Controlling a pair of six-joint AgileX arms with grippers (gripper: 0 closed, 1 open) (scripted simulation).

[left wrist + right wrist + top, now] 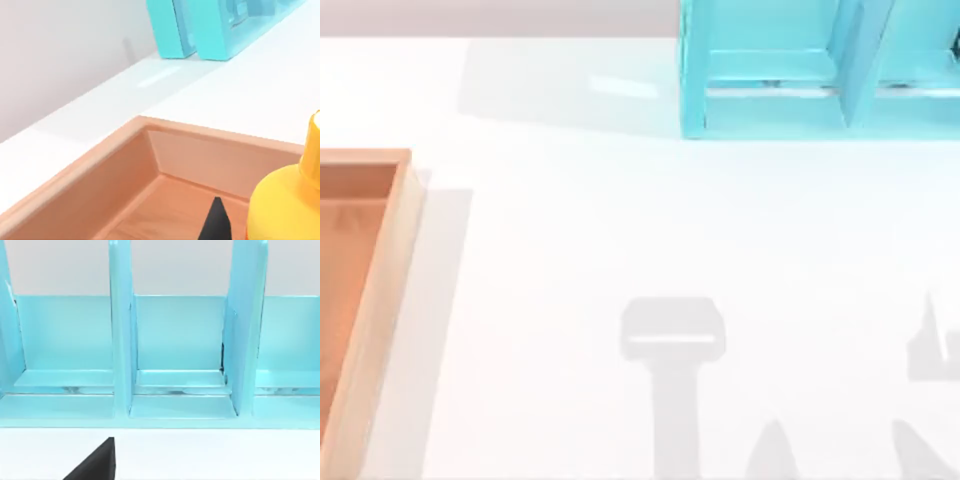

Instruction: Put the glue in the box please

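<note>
White table [620, 230]: the left gripper's grip on the glue [285, 205] over the box [120, 170] corner is unclear.

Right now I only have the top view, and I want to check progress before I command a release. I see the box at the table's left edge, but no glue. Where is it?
Observer: The left wrist view shows the glue close to the camera, seen against the reddish inside of the box, near a corner.
Operator: Is it resting on the box floor?
Observer: I cannot tell, because its base is cut off. A dark part of the left gripper shows beside it.
Operator: And the right arm?
Observer: The right gripper is above the white table, and its camera faces the compartments of the teal shelf unit.
</note>
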